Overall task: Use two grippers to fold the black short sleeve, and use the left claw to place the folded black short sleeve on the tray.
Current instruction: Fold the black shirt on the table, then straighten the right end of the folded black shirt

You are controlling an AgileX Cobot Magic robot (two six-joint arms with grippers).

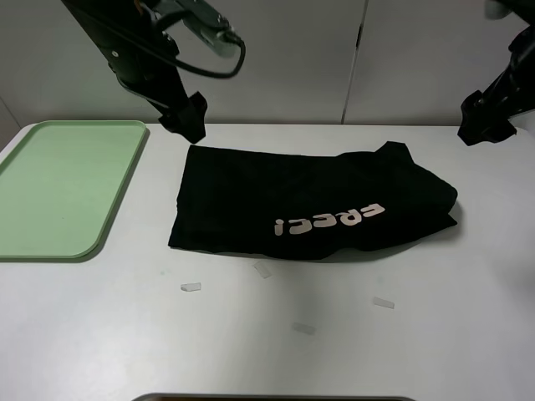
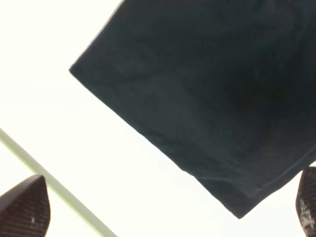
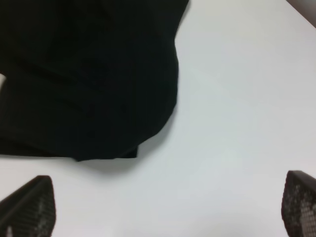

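Exterior high view: the black short sleeve (image 1: pixel 313 205) lies folded into a rough rectangle on the white table (image 1: pixel 251 359), a little right of centre, its white lettering (image 1: pixel 330 220) facing up near the front edge. The tray (image 1: pixel 67 184) sits flat at the left side of the table, apart from the shirt, with bare table between them. The left gripper (image 1: pixel 185 117) hangs above the table's back edge, just beyond the shirt's rear left corner and between that corner and the tray. The right gripper (image 1: pixel 485 121) hangs off the shirt's rear right end, clear of the cloth. In the left wrist view the left gripper (image 2: pixel 165 207) has its jaws spread wide with nothing between them; a corner of the shirt (image 2: pixel 212 98) lies on the table below, not touched. In the right wrist view the right gripper (image 3: pixel 165 205) is likewise wide open and holds nothing, with the shirt's rounded end (image 3: pixel 89 79) lying ahead of it and apart from both fingers. Small white paper strips (image 1: pixel 191 286) are scattered on the table in front of the shirt.
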